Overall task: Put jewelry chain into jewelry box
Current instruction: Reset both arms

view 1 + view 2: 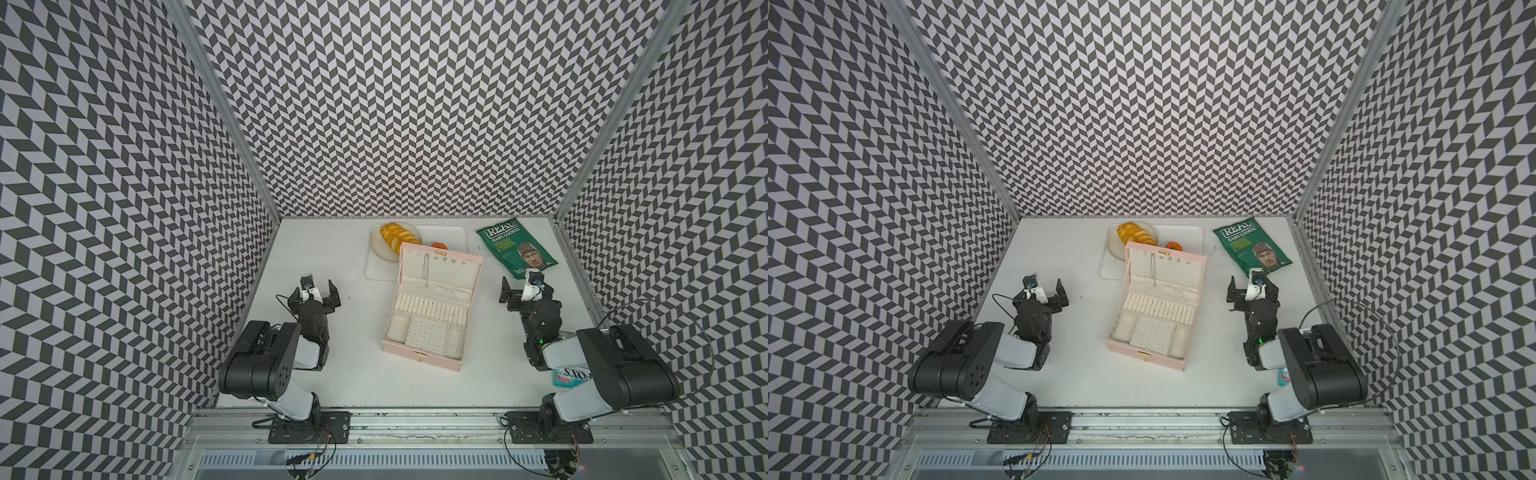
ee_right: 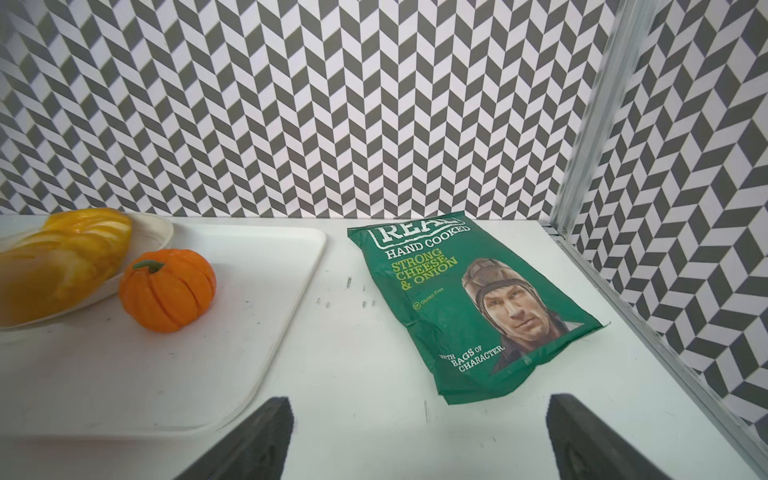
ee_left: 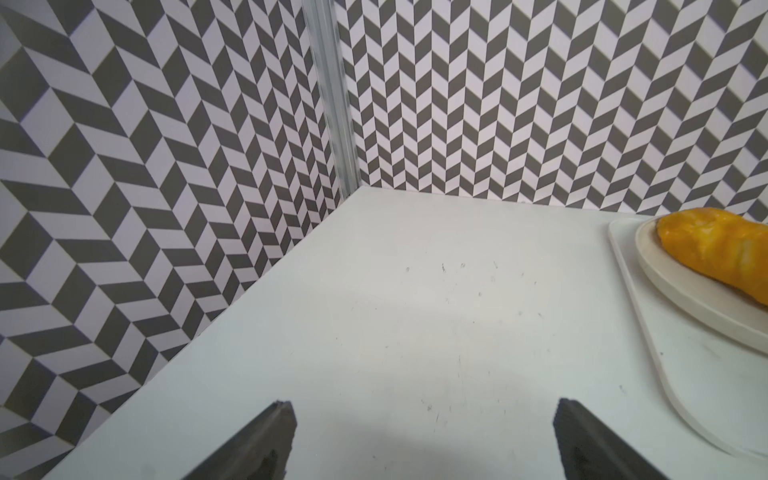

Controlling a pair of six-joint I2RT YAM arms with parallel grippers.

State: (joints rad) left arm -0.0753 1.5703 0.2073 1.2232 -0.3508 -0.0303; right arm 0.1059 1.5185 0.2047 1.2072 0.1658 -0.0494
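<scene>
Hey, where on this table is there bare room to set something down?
Widest: the back-left corner, bordered by the left wall, the tray and the left gripper. Also bare: the front strip between the box and the rail. Crowded: the back, where tray, box lid and crisp bag sit close; the right gripper hangs just before the bag.

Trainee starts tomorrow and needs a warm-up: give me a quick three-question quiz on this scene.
1. True or false: the pale pink hinged jewelry box is shut.
2. The left pincer and the right pincer are both: A) open and empty B) shut C) gripping the box.
3. Fill in: the thin silver necklace chain hangs inside the box's ____.
Key: 1 false; 2 A; 3 lid.
</scene>
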